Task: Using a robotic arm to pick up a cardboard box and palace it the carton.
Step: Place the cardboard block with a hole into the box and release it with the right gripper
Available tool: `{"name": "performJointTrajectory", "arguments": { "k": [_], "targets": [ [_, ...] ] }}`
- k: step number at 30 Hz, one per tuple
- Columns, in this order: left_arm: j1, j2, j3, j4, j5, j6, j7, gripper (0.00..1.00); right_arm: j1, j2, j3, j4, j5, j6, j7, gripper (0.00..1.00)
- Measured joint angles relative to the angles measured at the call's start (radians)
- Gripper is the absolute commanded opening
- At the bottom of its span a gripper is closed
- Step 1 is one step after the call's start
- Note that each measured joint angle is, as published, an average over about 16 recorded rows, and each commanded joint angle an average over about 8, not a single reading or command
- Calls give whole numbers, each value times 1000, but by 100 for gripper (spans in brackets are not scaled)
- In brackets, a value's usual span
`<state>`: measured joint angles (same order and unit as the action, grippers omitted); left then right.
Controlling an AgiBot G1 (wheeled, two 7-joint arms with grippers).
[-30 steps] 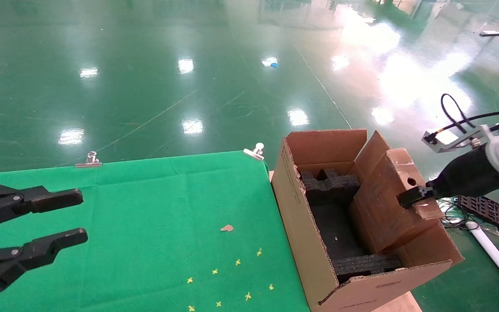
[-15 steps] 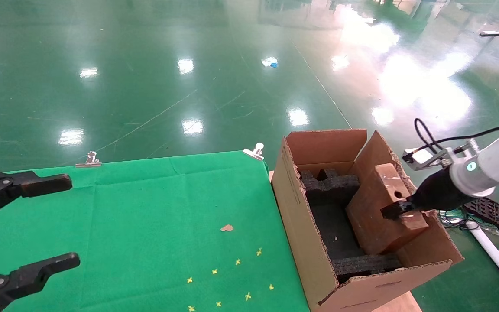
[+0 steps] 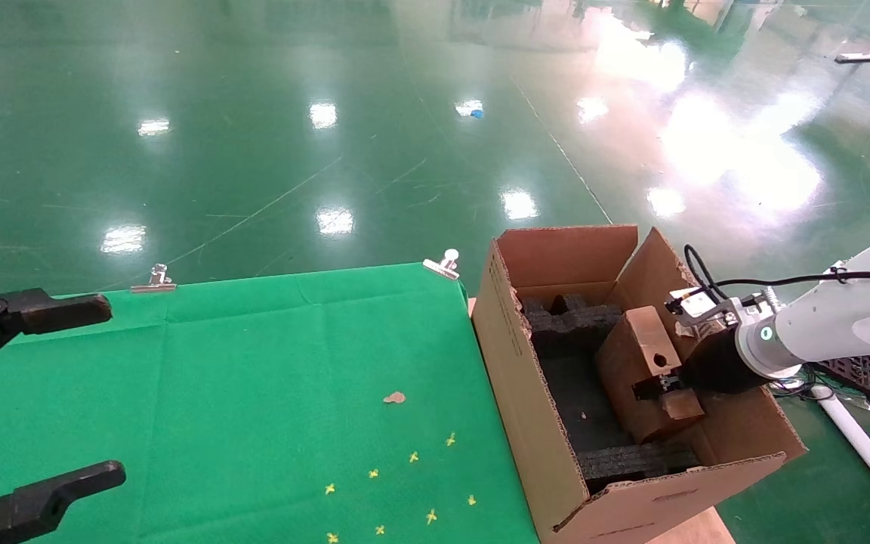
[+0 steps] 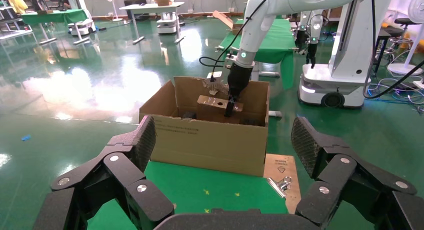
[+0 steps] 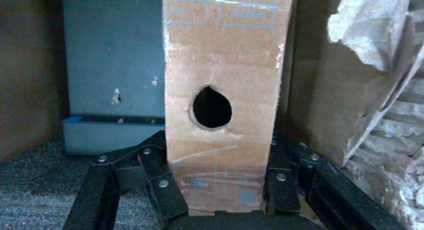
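Left end effector [image 3: 27, 400] sits idle at the near left over the green worktop [image 3: 254, 393], fingers spread wide, nothing between them. Small brown scrap [image 3: 395, 397] and yellow cross marks [image 3: 405, 483] lie on the cloth. Right of the worktop, the carton [image 3: 526, 408] stands with flaps up and black foam [image 3: 575, 321] inside. Robotic arm [image 3: 835, 325] reaches in from the right; right end effector [image 3: 661, 389] pinches the cardboard box [image 3: 643, 370], which is tilted and partly down inside the carton, round hole visible.
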<state>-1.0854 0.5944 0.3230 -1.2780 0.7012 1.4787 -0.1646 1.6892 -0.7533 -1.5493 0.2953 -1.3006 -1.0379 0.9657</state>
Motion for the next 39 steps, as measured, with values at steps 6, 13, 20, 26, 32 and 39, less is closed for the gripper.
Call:
{"name": "performJointTrajectory", "arguments": {
  "k": [6, 13, 20, 26, 32, 39],
  "targets": [
    [0, 0, 0, 0, 0, 0, 0, 100, -4, -16, 5, -38, 9, -5, -24, 100],
    [0, 0, 0, 0, 0, 0, 0, 100, 12, -29, 3, -76, 4, -16, -40, 100],
    [0, 0, 1, 0, 0, 0, 0, 100, 35, -36, 1, -100, -2, -25, -50, 100],
    [0, 0, 1, 0, -1, 0, 0, 100, 65, -34, 6, -105, 1, -35, -65, 100],
    [0, 0, 1, 0, -1, 0, 0, 100, 135, -20, 19, -82, 8, -44, -99, 100],
    [0, 0, 1, 0, -1, 0, 1, 100, 286, 25, 40, 4, 6, -48, -158, 100]
  ]
}}
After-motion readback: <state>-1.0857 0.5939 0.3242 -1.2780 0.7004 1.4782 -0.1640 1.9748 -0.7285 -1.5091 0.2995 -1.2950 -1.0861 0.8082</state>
